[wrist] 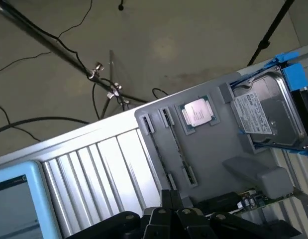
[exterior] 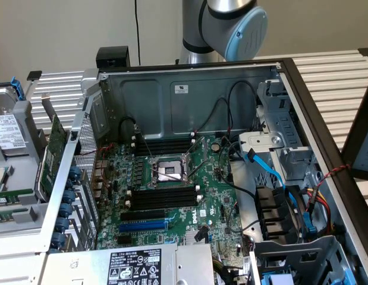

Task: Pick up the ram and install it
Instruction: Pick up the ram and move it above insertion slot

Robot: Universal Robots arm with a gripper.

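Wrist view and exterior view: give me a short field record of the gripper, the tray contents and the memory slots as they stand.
gripper: shut, nothing between its fingers, facing the gray tray
tray contents: CPU chip; hard drive in a blue bracket
memory slots: black, beside the CPU socket on the motherboard, all bare
install status: no ram seated yet
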